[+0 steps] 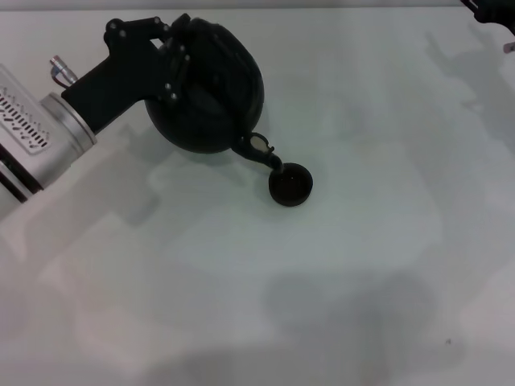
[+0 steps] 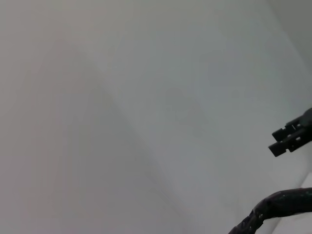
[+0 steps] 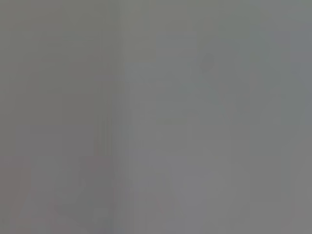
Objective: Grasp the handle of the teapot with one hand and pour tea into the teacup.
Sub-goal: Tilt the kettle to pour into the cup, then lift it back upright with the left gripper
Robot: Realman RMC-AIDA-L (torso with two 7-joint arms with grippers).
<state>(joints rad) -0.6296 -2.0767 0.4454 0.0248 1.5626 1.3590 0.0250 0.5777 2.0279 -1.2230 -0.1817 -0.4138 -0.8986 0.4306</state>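
In the head view my left gripper (image 1: pixel 173 56) is shut on the handle at the top of the round black teapot (image 1: pixel 213 100). Its fingers hide most of the handle there. A dark wrapped strip of the handle (image 2: pixel 278 204) shows in the left wrist view. The teapot is tilted toward the right. Its short spout (image 1: pixel 261 150) points down, just over the rim of the small black teacup (image 1: pixel 290 185). The teacup stands on the white table (image 1: pixel 338 281). Only a dark bit of my right arm (image 1: pixel 492 11) shows at the far right corner.
The white table fills the head view, with soft shadows on it. The left wrist view shows bare table and a small black part (image 2: pixel 291 136) at its edge. The right wrist view shows only a plain grey surface.
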